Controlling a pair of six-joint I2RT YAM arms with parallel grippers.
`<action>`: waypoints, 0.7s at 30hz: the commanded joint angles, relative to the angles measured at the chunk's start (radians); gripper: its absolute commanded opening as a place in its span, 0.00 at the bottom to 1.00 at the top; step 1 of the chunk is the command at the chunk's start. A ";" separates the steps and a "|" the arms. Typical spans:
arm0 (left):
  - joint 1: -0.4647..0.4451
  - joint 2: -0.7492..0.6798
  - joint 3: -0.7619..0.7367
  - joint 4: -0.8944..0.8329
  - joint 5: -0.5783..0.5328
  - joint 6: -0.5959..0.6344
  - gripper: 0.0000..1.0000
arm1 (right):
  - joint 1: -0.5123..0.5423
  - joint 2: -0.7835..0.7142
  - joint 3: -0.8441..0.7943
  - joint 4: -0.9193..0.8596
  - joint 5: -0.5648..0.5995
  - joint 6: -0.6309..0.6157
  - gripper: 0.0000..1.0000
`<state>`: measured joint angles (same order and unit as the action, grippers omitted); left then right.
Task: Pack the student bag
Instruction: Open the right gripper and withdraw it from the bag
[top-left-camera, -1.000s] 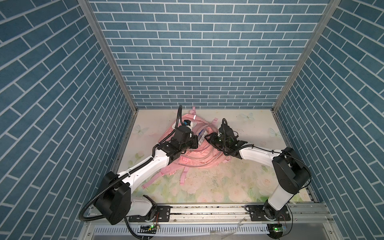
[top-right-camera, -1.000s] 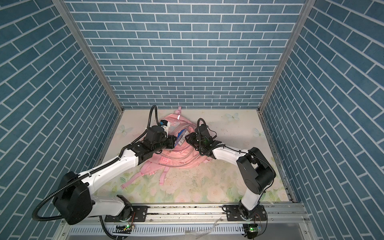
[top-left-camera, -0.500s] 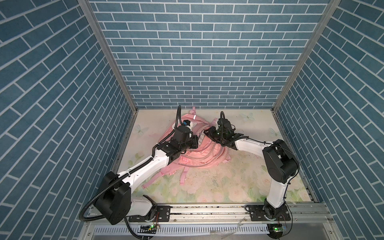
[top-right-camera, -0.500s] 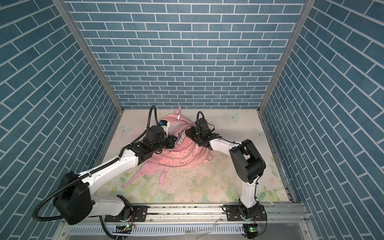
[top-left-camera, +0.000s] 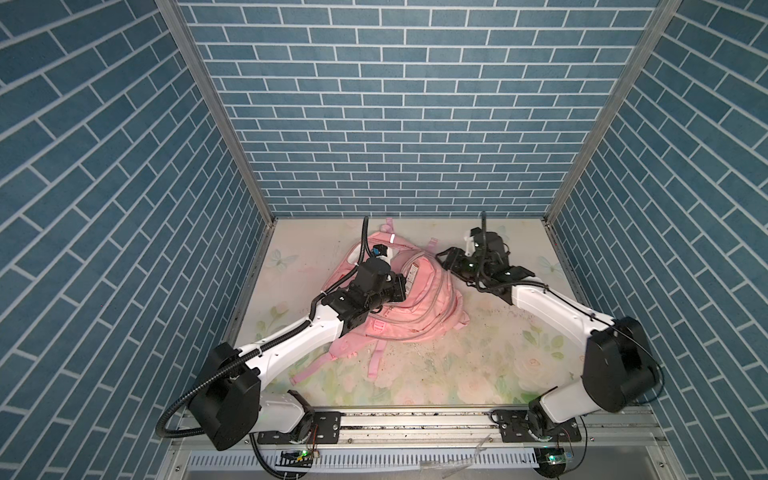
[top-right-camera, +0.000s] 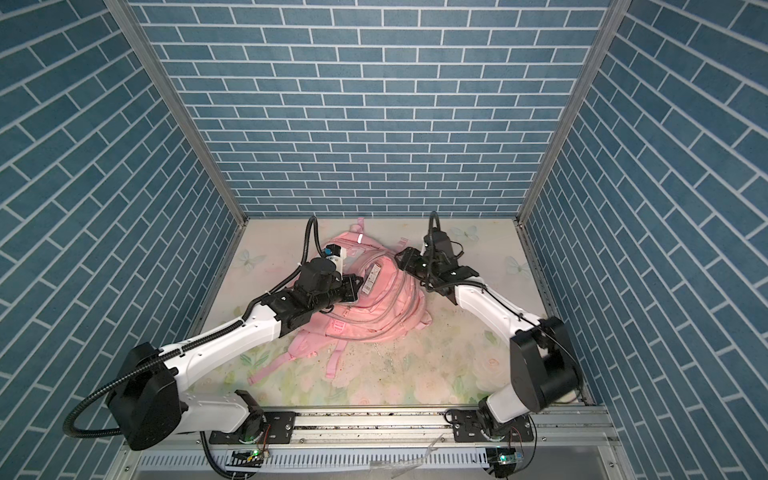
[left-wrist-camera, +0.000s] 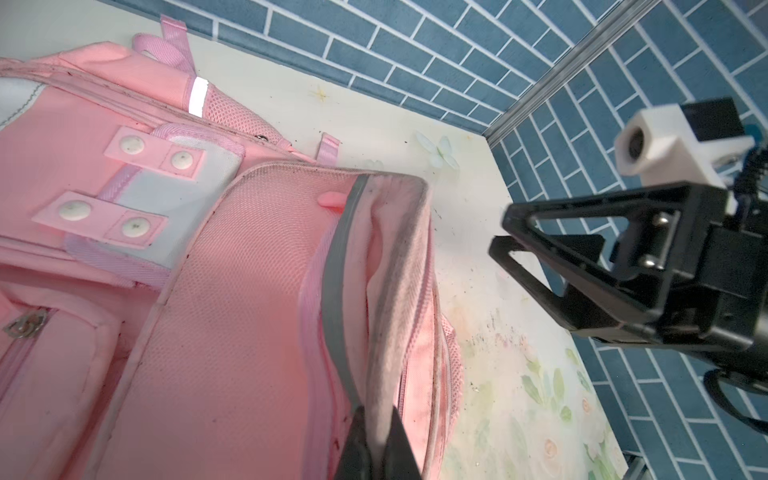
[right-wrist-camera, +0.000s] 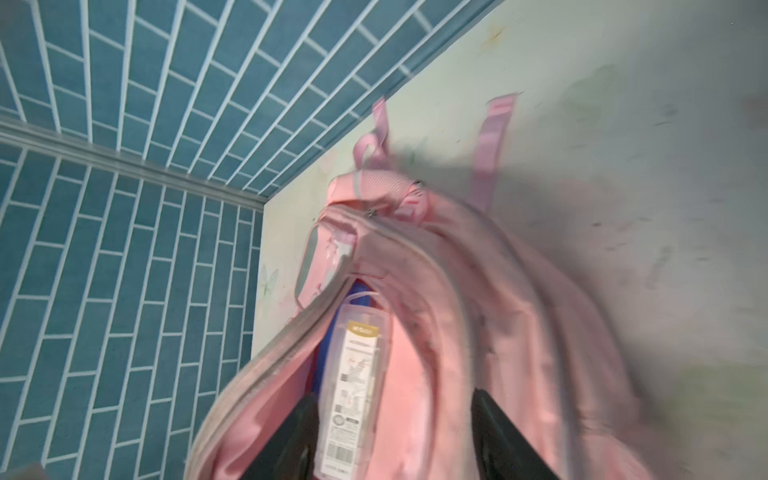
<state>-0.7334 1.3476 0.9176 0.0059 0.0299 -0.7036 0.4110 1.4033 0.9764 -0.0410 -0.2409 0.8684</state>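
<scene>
Student bag (top-left-camera: 419, 299): left gripper (left-wrist-camera: 376, 419) pinching opening rim (left-wrist-camera: 401, 257); right gripper (left-wrist-camera: 500, 233) spread, apart from it; clear case (right-wrist-camera: 357, 374) inside. Likely next: zip shut.

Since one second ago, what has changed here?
The right gripper opened and pulled back to the right, off the student bag, leaving the clear labelled case in its opening. The left gripper stays shut on the opening's edge; the bag has shifted slightly to the right and front.
</scene>
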 joint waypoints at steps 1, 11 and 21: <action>-0.038 0.007 0.030 0.228 -0.036 -0.076 0.00 | -0.096 -0.082 -0.085 -0.070 -0.032 -0.074 0.61; -0.091 0.163 0.142 0.274 -0.051 -0.066 0.00 | -0.159 -0.113 -0.126 -0.189 -0.136 -0.176 0.63; -0.072 0.028 0.162 -0.049 -0.059 0.552 0.48 | -0.153 -0.151 -0.108 -0.213 -0.124 -0.204 0.60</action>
<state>-0.8162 1.4372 1.0531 0.0662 -0.0044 -0.4446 0.2546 1.2896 0.8425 -0.2344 -0.3607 0.7097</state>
